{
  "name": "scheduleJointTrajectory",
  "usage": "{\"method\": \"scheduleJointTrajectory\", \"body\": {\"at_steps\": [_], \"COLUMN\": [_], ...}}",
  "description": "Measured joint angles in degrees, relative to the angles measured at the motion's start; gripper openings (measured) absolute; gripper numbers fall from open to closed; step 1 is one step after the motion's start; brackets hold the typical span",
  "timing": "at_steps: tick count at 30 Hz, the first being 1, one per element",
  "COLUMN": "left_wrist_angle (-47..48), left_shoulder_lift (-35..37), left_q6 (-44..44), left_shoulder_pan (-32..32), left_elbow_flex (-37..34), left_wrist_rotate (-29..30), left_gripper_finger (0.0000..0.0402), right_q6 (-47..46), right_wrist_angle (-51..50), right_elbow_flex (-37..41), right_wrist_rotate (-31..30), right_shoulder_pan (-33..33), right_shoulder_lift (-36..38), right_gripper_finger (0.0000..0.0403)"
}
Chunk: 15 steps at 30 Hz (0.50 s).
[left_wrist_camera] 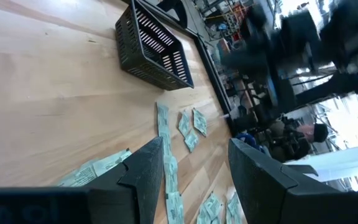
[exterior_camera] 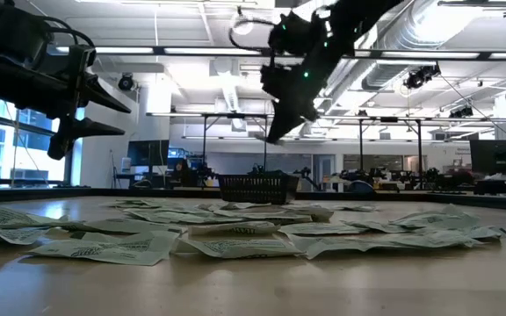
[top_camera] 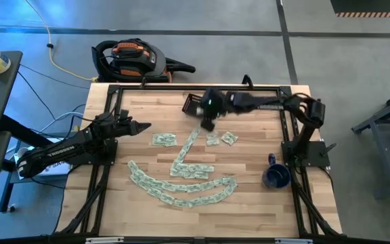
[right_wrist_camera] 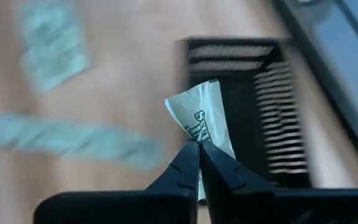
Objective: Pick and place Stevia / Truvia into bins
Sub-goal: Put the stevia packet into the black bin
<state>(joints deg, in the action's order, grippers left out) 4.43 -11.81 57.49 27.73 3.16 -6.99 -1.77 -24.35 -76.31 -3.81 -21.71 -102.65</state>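
Note:
Many pale green and white Stevia sachets (top_camera: 181,173) lie flat on the wooden table, spread across its middle and near part. The dark slatted basket (top_camera: 193,103) stands at the far edge. My right gripper (top_camera: 207,124) hangs above the table just near of the basket, shut on one sachet (right_wrist_camera: 199,115); the basket (right_wrist_camera: 253,106) shows right behind it. My left gripper (top_camera: 141,126) waits open at the table's left side, above the wood, with nothing between its fingers (left_wrist_camera: 148,174). My right gripper pinches one sachet between its two fingertips (right_wrist_camera: 188,162), on the sachet's lower edge (right_wrist_camera: 197,137). The rest of the sachet sticks out past the fingertips, slightly curled. The fingers slant down from the table's right side. The sachet is lifted clear of the table.
A dark blue mug (top_camera: 276,176) stands at the table's right near side, beside the right arm's base. A black frame rail (top_camera: 202,87) runs along the far edge behind the basket. Bare wood lies between the left gripper and the basket.

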Motion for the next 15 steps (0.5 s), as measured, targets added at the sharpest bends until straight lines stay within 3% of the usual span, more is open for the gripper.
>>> {"method": "scheduleJointTrajectory", "body": {"at_steps": [4,8,15], "left_wrist_angle": [0.0,-0.2,-0.2], "left_shoulder_lift": [0.0,0.0,0.0], "left_q6": [-0.1,-0.1,3.4], "left_shoulder_pan": [0.0,0.0,0.0], "left_elbow_flex": [0.0,0.0,0.0], "left_wrist_rotate": [0.5,0.5,0.2], "left_gripper_finger": [0.0216,0.0216,0.0216], "right_q6": [-2.9,-2.4,-1.1], "right_wrist_angle": [0.8,0.0,-3.5], "right_elbow_flex": [-0.5,-3.6,-13.1], "right_wrist_rotate": [6.7,14.2,8.1], "right_shoulder_pan": [-6.7,-7.8,-6.0], "right_shoulder_lift": [-3.0,-8.7,-17.2], "right_gripper_finger": [0.0005,0.0007,0.0044]}}
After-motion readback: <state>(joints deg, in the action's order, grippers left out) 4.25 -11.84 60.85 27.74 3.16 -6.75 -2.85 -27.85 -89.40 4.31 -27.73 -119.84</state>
